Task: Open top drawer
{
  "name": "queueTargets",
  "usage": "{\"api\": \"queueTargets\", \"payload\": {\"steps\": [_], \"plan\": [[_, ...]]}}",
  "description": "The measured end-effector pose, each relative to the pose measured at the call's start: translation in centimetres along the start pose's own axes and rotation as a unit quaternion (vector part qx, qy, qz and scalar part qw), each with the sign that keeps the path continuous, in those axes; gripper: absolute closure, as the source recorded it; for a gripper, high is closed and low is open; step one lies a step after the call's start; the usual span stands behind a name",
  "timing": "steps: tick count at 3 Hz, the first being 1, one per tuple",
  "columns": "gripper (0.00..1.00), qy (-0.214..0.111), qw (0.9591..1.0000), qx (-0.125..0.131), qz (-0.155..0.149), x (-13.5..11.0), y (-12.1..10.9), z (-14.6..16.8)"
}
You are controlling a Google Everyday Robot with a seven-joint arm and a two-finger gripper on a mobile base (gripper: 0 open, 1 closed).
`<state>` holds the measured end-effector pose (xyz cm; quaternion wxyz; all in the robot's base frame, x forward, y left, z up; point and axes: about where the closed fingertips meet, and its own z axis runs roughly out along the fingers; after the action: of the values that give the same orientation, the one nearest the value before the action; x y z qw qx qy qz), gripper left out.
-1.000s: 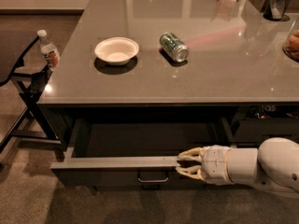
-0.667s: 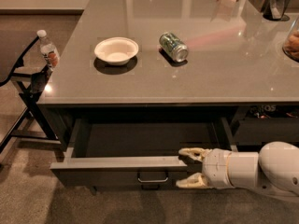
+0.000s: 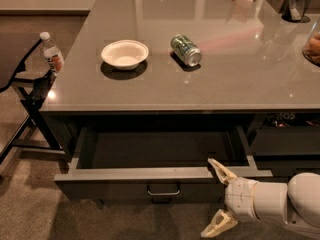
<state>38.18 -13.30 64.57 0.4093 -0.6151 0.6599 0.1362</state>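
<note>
The grey surface (image 3: 200, 84) fills the upper part of the view. Under its front edge the top drawer (image 3: 115, 189) stands pulled out, its dark floor showing. My hand (image 3: 218, 198) hangs at the drawer's right front, fingers spread and grasping nothing, the upper finger on the front rim. Toward the surface's left edge sits a white bowl (image 3: 125, 54). Beside it a green can (image 3: 186, 50) lies on its side, its label unreadable.

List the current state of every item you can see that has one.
Top drawer: pulled out, open, nothing visible inside.
End effector: open, at the drawer front, right of the handle.
Can: lying on its side.
Bowl: upright, empty.
Water bottle: upright, capped.
</note>
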Motion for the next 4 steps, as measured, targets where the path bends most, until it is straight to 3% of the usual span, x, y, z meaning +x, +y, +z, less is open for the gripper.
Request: {"api": "queueTargets", "payload": {"steps": [1,4], "plan": [[0.18,0.0,1.0,0.0,0.0,0.0,0.0,0.0],[0.89,0.0,1.0,0.0,0.0,-0.01,0.0,0.0]]}}
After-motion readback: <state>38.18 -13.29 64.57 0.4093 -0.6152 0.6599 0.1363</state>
